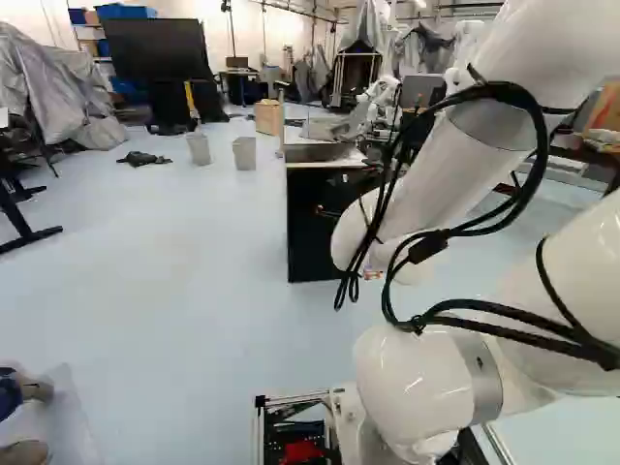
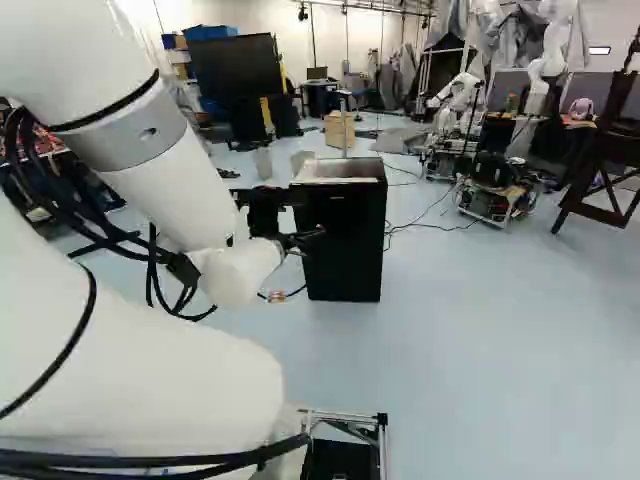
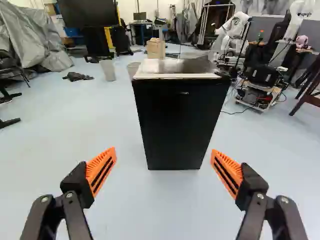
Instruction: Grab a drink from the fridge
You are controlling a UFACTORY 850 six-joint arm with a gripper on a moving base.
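Black and partly hidden behind the arm's last white joint, my gripper (image 2: 292,238) is in front of the small black fridge (image 2: 345,245) in the right base view. The wrist view shows the gripper (image 3: 164,152) open, its orange-padded fingers wide apart with only floor between them. Straight ahead of them stands the fridge (image 3: 181,122), upright, its front door closed and its top pale. Neither finger touches it. The fridge's inside is hidden, and no drink can be seen.
Two grey bins (image 1: 244,153) and a wooden box (image 1: 267,117) stand beyond the fridge. Another robot (image 2: 496,190) is farther back on the right. Grey covers (image 1: 58,92) and a desk leg (image 1: 29,235) are at the left. A person's shoes (image 1: 24,452) show near the base.
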